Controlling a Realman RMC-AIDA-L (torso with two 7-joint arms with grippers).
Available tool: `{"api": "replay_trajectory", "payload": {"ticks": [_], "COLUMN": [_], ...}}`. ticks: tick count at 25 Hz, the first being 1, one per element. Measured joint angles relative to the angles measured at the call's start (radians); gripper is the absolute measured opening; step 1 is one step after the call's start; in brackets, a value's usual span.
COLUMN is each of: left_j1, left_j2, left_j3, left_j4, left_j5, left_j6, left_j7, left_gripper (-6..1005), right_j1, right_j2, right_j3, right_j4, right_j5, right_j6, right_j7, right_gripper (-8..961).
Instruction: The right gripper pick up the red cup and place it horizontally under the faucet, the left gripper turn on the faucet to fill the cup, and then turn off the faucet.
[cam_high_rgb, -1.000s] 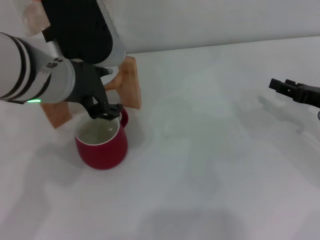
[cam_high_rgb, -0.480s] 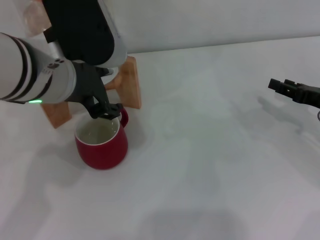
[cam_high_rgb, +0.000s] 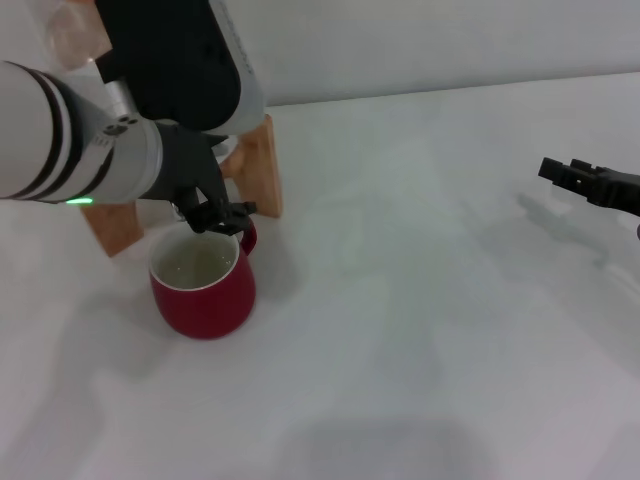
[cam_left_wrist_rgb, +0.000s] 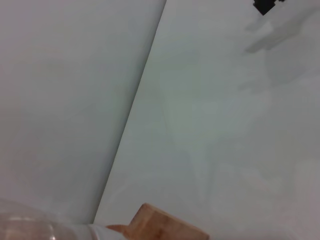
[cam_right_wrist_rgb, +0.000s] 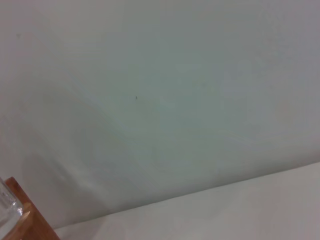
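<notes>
Over by the wooden stand (cam_high_rgb: 262, 165), the left gripper (cam_high_rgb: 222, 214), a black claw on a thick grey-white arm, has lifted slightly higher above the rim of the glossy red cup (cam_high_rgb: 205, 286) over the last second. Can't tell whether it's clenched or released. Looks like the fill is done and it's backing away. That cup sits upright on the white surface (cam_high_rgb: 420, 300), just in front of the stand. Head view alone shows cup and claw; the left wrist view catches a stand corner. The black right gripper (cam_high_rgb: 568, 174) idles well away from the stand, apparently holding nothing.

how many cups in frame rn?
1. The red cup stands upright on the table, in front of the wooden stand, with the left gripper above and behind its rim. The left arm covers part of the stand area, so another could be hidden.
</notes>
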Motion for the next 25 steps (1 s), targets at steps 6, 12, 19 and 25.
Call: {"api": "replay_trajectory", "payload": {"ticks": [6, 12, 19, 25], "left_j1": [0.008, 0.059, 0.191, 0.350], "left_j2": [0.000, 0.000, 0.002, 0.001], "left_j3": [0.003, 0.003, -0.009, -0.021], "left_j4": [0.022, 0.088, 0.180, 0.248], "left_j5": [0.000, -0.012, -0.135, -0.277], "left_j6": [0.015, 0.052, 0.166, 0.247], "left_j7": [-0.001, -0.001, -0.018, -0.018], "left_gripper": [800, 800, 800, 800], "right_j1": [0.000, -0.001, -0.002, -0.002], "right_j2": [-0.002, -0.003, -0.005, -0.007], "right_j3": [0.000, 0.000, 0.020, 0.028], "right_j4": [-0.001, -0.001, -0.001, -0.001], "right_j5": [0.002, 0.005, 0.002, 0.001], "right_j6": [0.001, 0.004, 0.018, 0.026], "right_j7": [0.000, 0.000, -0.002, -0.004], "right_gripper": [592, 592, 591, 591]}}
